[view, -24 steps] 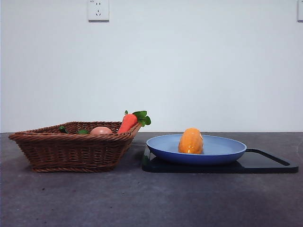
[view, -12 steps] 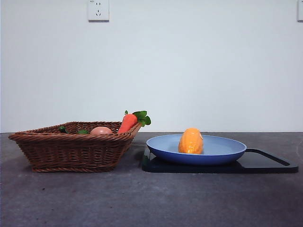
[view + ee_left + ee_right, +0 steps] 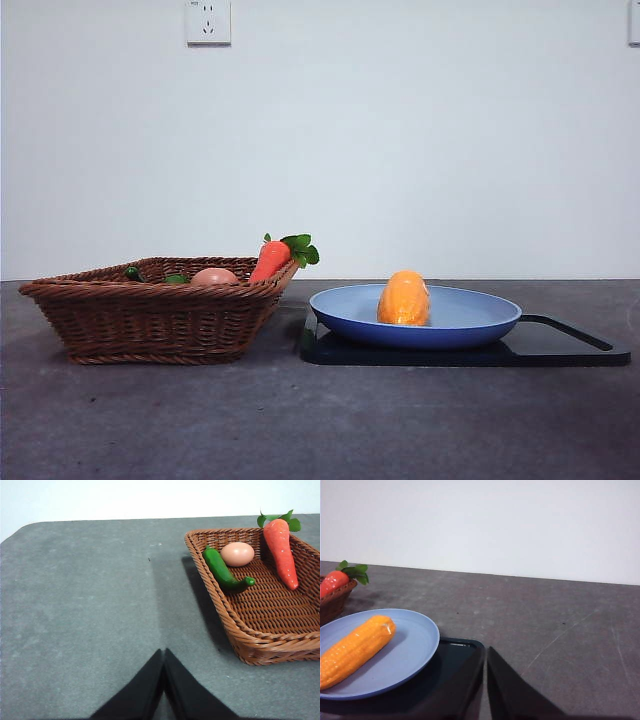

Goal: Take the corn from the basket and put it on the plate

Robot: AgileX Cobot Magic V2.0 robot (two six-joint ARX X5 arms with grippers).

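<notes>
Just one corn [image 3: 404, 298] (plated), seemingly whole.

Place: a plain indoor test bench, like a robotics lab.
Surface: a dark grey matte tabletop [image 3: 320, 420] with a rounded corner, faintly scuffed.
Backdrop: a bare white wall [image 3: 420, 150] with no decoration.
Fittings: a white wall power socket [image 3: 208, 22] high up, and the edge of a second white fitting [image 3: 634, 22] at the far side.
Props: a brown woven wicker basket [image 3: 150, 315] holding toy-like vegetables, and a round light-blue plate [image 3: 460, 318] on a flat black rectangular tray [image 3: 570, 348], staged like an exercise rather than a kitchen.
</notes>
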